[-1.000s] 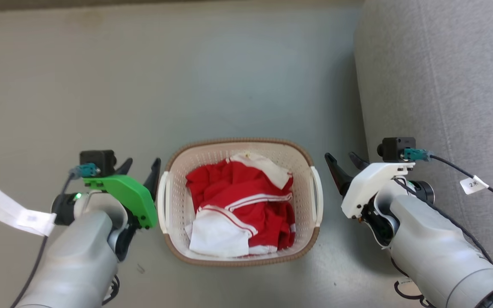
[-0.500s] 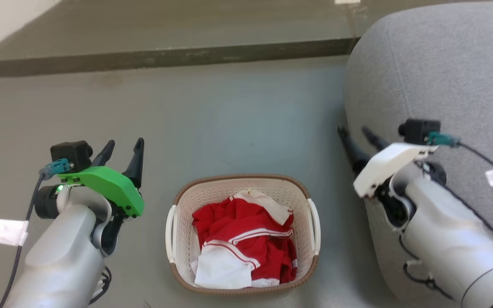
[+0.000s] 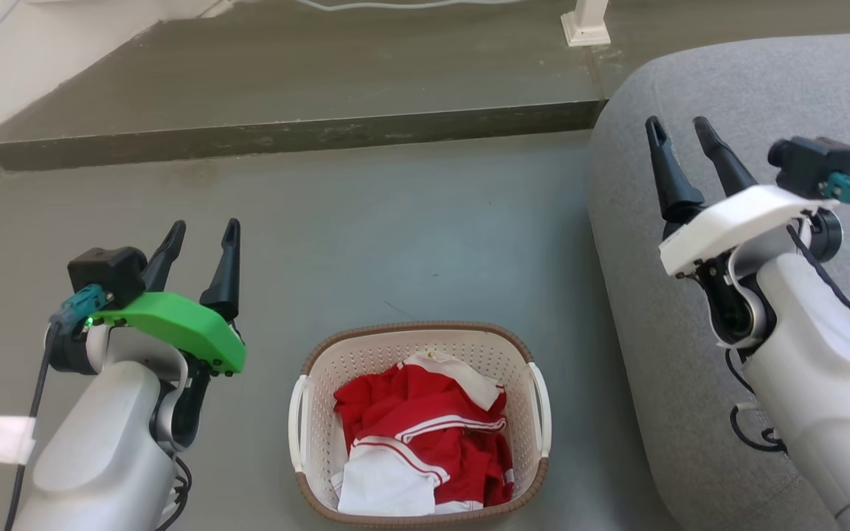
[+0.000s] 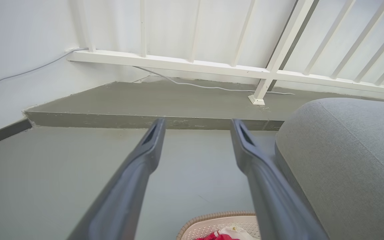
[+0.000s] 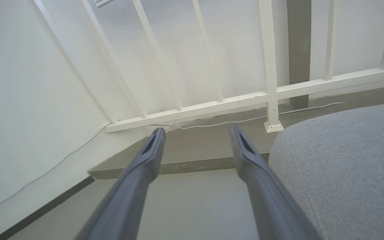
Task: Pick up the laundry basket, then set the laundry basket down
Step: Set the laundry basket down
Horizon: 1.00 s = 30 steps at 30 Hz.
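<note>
Head view: basket [image 3: 414, 325] upright on the floor [image 3: 395, 221], low and centred, holding a heap of red and white clothes [image 3: 425, 435]. White loop handles on both sides, touched by neither tool. Left tool [image 3: 205, 225] to the left of the basket and well apart from it, green-cased, fingers spread and pointing up the picture, grasping nothing. Right tool [image 3: 677, 124] higher up on the right, white-cased, over the grey sofa [image 3: 654, 310], fingers likewise parted and empty. Sofa near the basket's right side. Beyond, a low step [image 3: 285, 136] across the floor, with a white post foot [image 3: 586, 29] on it.

Left wrist view: left tool [image 4: 197, 121] released, two dark fingers apart with bare floor and the step between them. At the bottom edge, a slice of basket rim [image 4: 212, 215] and a scrap of red cloth. Sofa on the right. Behind, a white railing [image 4: 178, 65] and a thin cable [image 4: 212, 87] along the step.

Right wrist view: right tool [image 5: 195, 130] released and empty, aimed at the step and the railing. Sofa on the right, white wall [image 5: 28, 116] on the left.
</note>
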### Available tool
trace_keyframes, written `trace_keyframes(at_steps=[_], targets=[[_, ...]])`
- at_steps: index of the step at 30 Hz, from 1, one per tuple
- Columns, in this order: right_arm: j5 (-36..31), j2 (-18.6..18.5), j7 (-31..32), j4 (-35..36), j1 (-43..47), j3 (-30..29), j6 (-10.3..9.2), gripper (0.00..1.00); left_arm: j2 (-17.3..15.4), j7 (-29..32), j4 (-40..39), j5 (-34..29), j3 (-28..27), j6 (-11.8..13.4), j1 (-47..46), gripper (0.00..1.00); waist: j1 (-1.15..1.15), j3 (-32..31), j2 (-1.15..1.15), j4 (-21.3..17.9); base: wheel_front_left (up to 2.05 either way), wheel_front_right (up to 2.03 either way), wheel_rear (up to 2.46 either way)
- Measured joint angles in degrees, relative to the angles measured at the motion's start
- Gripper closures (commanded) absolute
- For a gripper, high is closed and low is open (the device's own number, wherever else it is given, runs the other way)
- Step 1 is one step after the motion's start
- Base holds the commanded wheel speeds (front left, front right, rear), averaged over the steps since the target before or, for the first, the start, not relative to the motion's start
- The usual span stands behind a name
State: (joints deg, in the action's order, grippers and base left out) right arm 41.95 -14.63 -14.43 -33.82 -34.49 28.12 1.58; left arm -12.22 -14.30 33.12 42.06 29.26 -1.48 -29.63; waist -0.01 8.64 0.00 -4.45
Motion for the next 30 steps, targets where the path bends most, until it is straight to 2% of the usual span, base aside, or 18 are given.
trace_keyframes(at_steps=[7,11,16,30], targets=[[-4.83,0.11,0.0,7.82,5.04,-4.3,-2.21,0.0,-0.93,-0.12,-6.83,-4.35,-4.35,1.59,3.9,0.0,0.0,-0.95,0.0,0.38,0.0,0.0,0.0],[-7.7,0.12,0.0,11.25,8.15,-5.78,-2.77,0.0,-0.82,-0.12,-10.88,-5.21,-7.43,1.85,6.47,0.0,0.0,-1.31,0.0,0.53,0.0,0.0,0.0],[-10.32,0.22,0.0,14.68,12.97,-7.78,-4.17,0.0,0.63,-0.13,-15.39,-6.44,-10.67,1.82,10.21,0.0,0.0,-1.65,0.0,0.77,0.0,0.0,0.0],[-13.88,1.81,0.0,19.62,19.14,-10.99,-4.2,0.0,2.04,-0.13,-20.41,-11.66,-15.64,2.25,16.23,0.0,0.0,-1.79,0.0,0.66,0.0,0.0,0.0]])
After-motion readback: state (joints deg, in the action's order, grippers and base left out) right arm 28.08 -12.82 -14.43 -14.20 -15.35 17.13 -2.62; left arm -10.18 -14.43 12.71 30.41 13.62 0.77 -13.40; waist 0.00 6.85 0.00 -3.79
